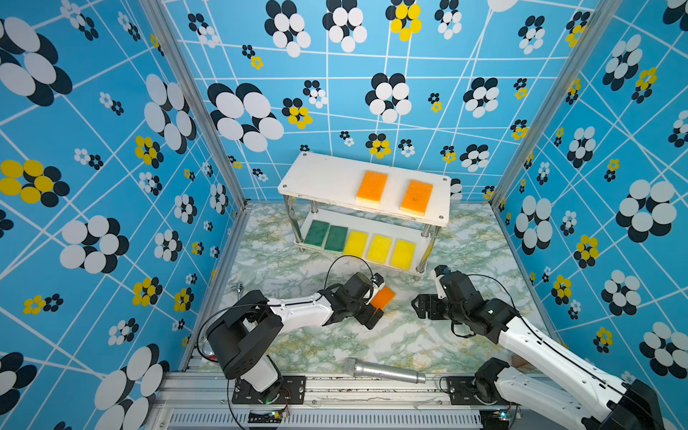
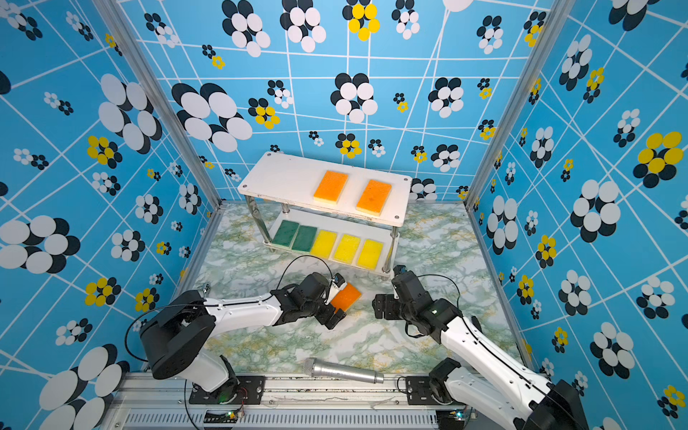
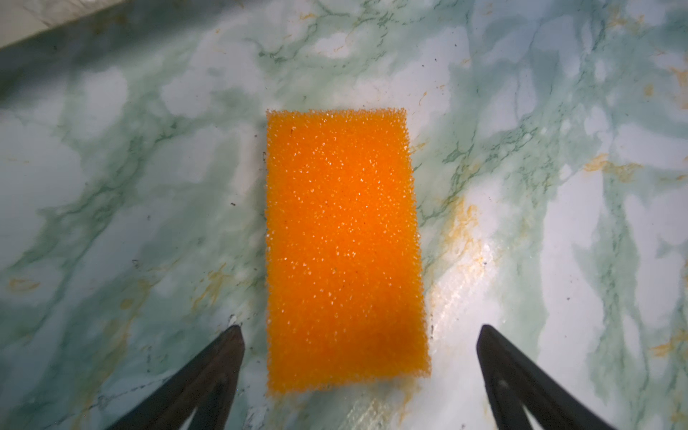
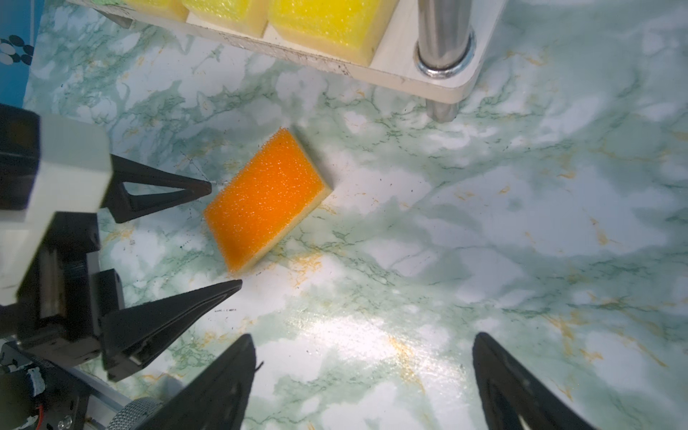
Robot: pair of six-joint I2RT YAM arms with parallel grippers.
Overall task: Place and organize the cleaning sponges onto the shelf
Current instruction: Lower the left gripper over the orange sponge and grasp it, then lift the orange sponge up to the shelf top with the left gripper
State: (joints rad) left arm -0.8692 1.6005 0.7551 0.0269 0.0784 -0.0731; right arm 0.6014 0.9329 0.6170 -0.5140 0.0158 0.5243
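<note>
At the middle of the worktop (image 1: 335, 346), in both top views, an orange sponge (image 1: 384, 296) (image 2: 347, 296) lies flat in front of the shelf (image 1: 320, 178) (image 2: 283, 175), which stands by the back edge. The left gripper (image 1: 378, 303) (image 2: 340, 305) straddles one end of it with its jaws wide. The right gripper (image 1: 416, 306) (image 2: 376, 306) gapes empty, nearer the right edge. The top board carries two orange sponges (image 1: 372, 186). The lower board holds two green sponges (image 1: 325, 235) and three yellow sponges (image 1: 379, 248) in a row. A microphone (image 1: 383, 372) rests along the front edge. In the left wrist view, the orange sponge (image 3: 342, 249) sits between the spread fingers (image 3: 223, 357), clear of both. In the right wrist view, one fingertip (image 4: 203, 188) of the left gripper (image 4: 225, 234) comes very close to the sponge's (image 4: 266, 203) corner, perhaps touching. The right gripper (image 4: 364, 336) stands wide over bare worktop.
</note>
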